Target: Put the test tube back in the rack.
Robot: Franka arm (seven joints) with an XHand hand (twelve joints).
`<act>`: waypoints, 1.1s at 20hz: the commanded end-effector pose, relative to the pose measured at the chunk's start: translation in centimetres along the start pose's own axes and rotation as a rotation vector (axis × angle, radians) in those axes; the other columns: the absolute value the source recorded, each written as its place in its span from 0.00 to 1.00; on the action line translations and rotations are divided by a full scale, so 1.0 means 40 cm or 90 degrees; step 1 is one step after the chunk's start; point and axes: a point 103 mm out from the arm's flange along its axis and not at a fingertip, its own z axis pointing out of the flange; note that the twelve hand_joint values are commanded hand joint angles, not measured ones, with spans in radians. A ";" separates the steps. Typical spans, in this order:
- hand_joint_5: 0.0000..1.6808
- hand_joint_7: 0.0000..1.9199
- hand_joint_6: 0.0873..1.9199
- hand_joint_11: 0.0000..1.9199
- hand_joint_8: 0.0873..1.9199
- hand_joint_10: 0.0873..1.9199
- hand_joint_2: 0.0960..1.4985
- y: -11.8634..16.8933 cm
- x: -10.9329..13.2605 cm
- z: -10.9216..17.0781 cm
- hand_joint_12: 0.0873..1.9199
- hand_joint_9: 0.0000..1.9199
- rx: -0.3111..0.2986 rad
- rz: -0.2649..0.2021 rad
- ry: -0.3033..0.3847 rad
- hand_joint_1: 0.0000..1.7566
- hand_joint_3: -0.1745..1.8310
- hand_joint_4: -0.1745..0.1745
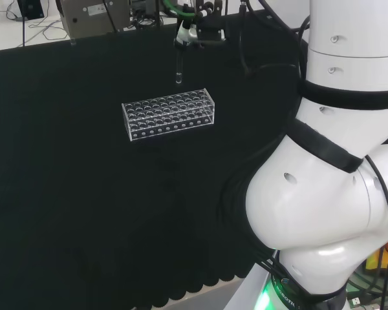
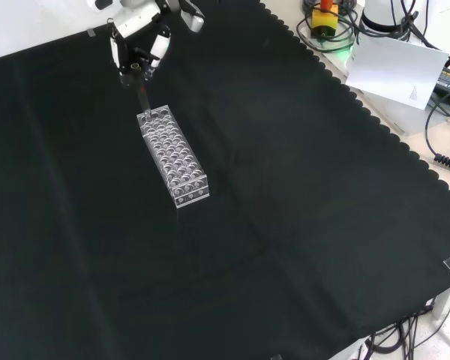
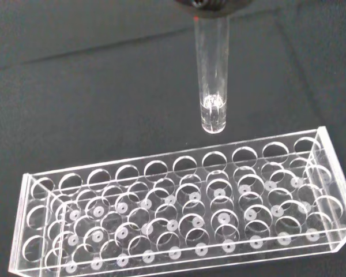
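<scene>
A clear plastic test tube rack (image 1: pixel 169 115) with many round holes stands on the black cloth; it also shows in the front view (image 2: pixel 173 155) and the wrist view (image 3: pixel 184 213). The hand (image 1: pixel 197 29) (image 2: pixel 139 45) is shut on the top of a clear glass test tube (image 1: pixel 179 68) (image 2: pixel 143 96) (image 3: pixel 211 75). The tube hangs upright, with its round bottom a little above the rack, over or just beyond the rack's far long edge in the wrist view. No tubes stand in the rack's holes.
Grey equipment boxes (image 1: pixel 90 16) and cables stand beyond the cloth's far edge in the head view. A white paper sheet (image 2: pixel 394 64) and cables lie off the cloth at the front view's upper right. The arm's white links (image 1: pixel 336 161) rise at the head view's right.
</scene>
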 end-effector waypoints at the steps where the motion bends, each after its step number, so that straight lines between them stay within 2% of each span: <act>1: 0.77 0.65 0.03 0.70 0.43 0.26 0.69 0.018 0.002 0.029 0.40 0.67 0.009 -0.002 0.005 0.81 0.01 0.00; 8: 0.77 0.65 0.03 0.70 0.43 0.26 0.69 0.032 -0.005 0.040 0.40 0.67 0.014 0.002 0.010 0.81 0.01 0.00; 13: 0.77 0.65 0.03 0.70 0.43 0.26 0.69 0.052 -0.005 0.049 0.40 0.67 0.031 0.005 0.003 0.81 0.01 0.00; 22: 0.77 0.65 0.03 0.70 0.43 0.26 0.69 0.065 -0.010 0.084 0.40 0.67 0.036 0.000 -0.011 0.81 0.01 0.00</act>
